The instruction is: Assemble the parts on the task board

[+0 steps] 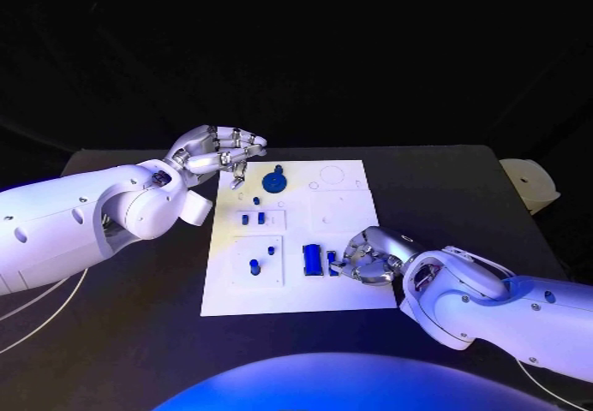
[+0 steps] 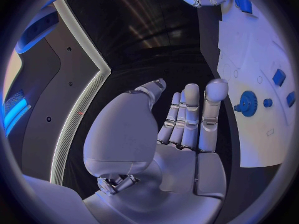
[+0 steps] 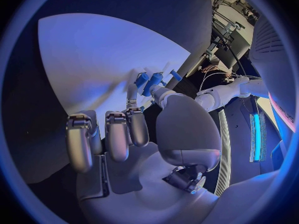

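Observation:
The white task board [image 1: 346,295] lies in the middle of the black table. My left hand [image 1: 220,152] hovers over the board's far left corner and holds nothing; its fingers [image 2: 190,117] are stretched out side by side. A blue gear part [image 1: 274,181] [image 2: 248,103] lies on the board just beyond those fingers. My right hand [image 1: 371,255] hovers over the board's near right part. Its thumb and forefinger [image 3: 132,94] hover above a small blue part [image 1: 333,265] [image 3: 151,80] standing beside a blue block [image 1: 313,259].
Small blue pieces [image 1: 251,219] stand in the board's left middle, and two more [image 1: 254,266] sit in a square recess at the near left. The board's far right bears bare outlines [image 1: 333,177]. A pale object [image 1: 534,182] sits at the table's right edge.

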